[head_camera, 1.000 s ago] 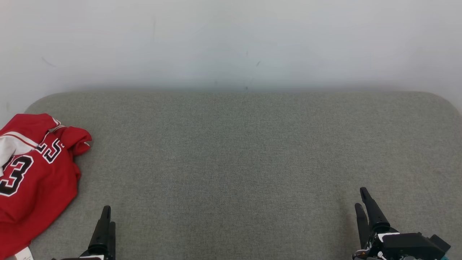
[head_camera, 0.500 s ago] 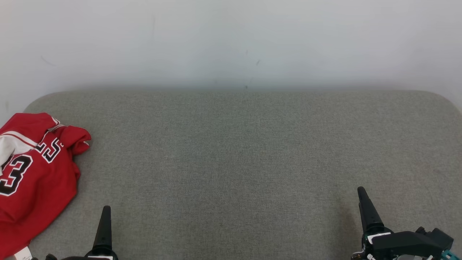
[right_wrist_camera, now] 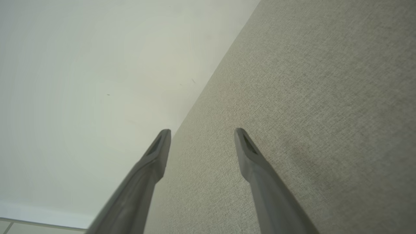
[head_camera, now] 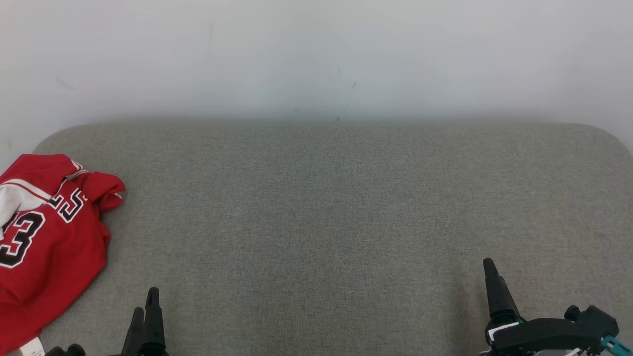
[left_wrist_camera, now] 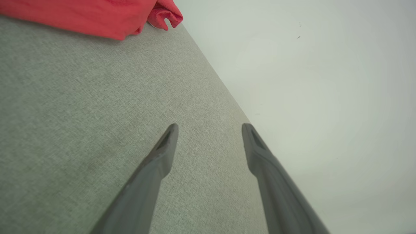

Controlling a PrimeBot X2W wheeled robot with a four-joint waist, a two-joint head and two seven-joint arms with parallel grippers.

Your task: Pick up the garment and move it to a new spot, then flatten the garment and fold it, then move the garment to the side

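The red garment (head_camera: pixel 49 237) lies crumpled at the desk's (head_camera: pixel 321 207) left end, perhaps overhanging it. The left hand (left_wrist_camera: pixel 210 126) and right hand (right_wrist_camera: pixel 202 131) hover spread and empty, ready for the pickup.

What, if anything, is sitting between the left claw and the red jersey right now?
Nothing visible stands in the way. The left claw is open at the lower left of the head view, and bare grey cushion lies between it and the crumpled red jersey just to its left.
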